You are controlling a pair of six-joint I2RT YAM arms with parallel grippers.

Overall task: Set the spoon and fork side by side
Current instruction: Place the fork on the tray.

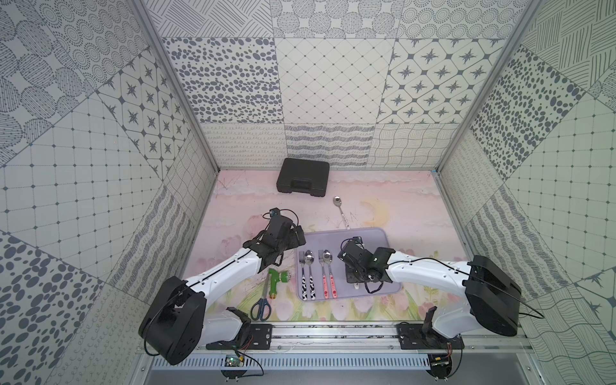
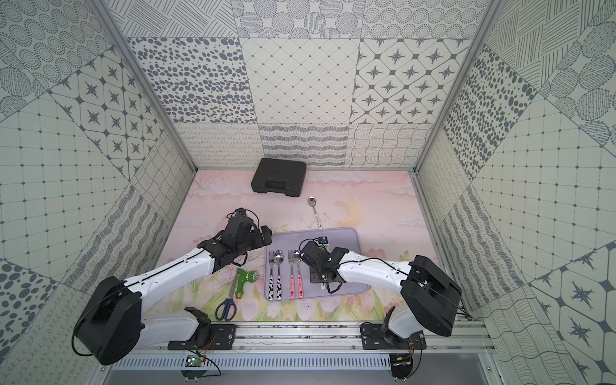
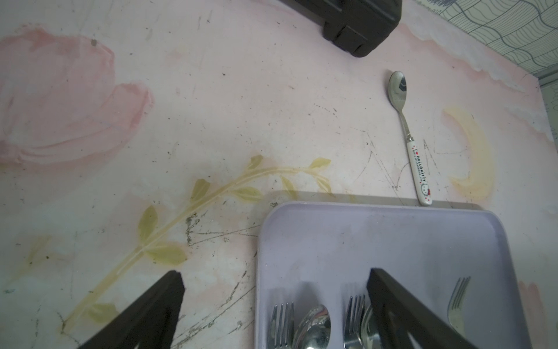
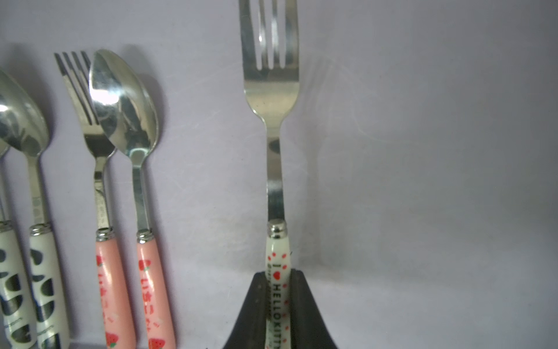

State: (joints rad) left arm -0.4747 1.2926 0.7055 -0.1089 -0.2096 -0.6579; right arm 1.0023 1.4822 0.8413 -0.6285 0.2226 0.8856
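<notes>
Over the tray at three o'clock, right gripper jaws pinch the fork, left gripper jaws gape; a tilted release could skew it.

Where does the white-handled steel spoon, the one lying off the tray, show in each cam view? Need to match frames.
In a top view: the white-handled steel spoon lies just beyond the lilac plastic tray, bowl toward the black plastic case.
In a top view: same spot.
Left wrist: between case and tray, handle end at the rim.
Right wrist: not in it.
Shared landmark: the tray's far rim.
</notes>
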